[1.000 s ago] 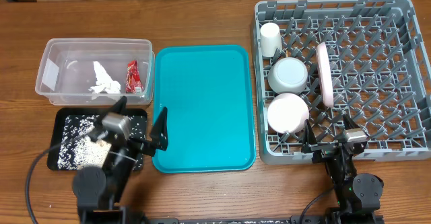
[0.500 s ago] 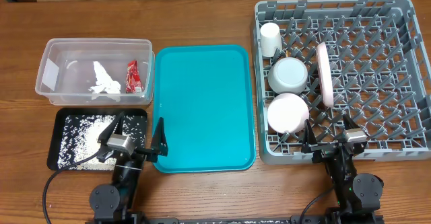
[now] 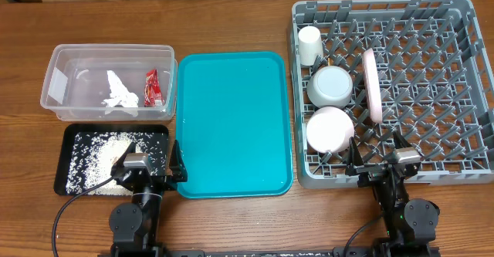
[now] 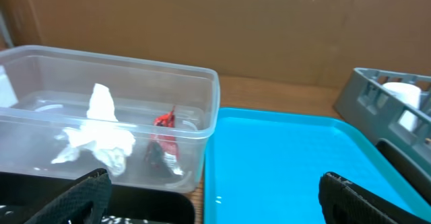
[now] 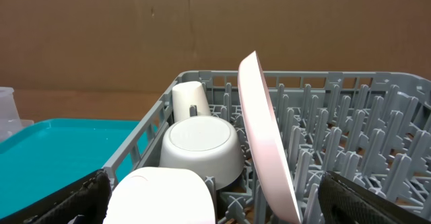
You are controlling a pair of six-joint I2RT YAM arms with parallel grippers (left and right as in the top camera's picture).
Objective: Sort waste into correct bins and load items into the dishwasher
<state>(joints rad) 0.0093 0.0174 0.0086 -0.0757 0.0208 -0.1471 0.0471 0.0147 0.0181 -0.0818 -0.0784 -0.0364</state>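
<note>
Both the left gripper (image 4: 212, 190) and the right gripper (image 5: 215, 190) are seen with fingers apart, empty. From the left one, the tub (image 3: 58, 95) with the tissue (image 3: 120, 91) and wrapper (image 3: 151, 87) inside lies at 11 o'clock, and the black tray (image 3: 65, 187) with the rice (image 3: 96, 160) is just beside at 9. The rack (image 3: 463, 95) lies at 12 from the right one, already loaded with the plate (image 3: 373, 83), cup (image 3: 309, 45) and bowls (image 3: 332, 86). Chopsticks cannot be made out; nothing else seems left to be moved.

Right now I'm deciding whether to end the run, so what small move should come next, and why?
Probably none but parking both arms: the teal tray is bare, tissue and wrapper lie in the clear tub, rice on the black tray, and cup, grey bowl, pinkish bowl and plate sit in the rack. Left gripper and right gripper are open, empty. I cannot make out chopsticks.
</note>
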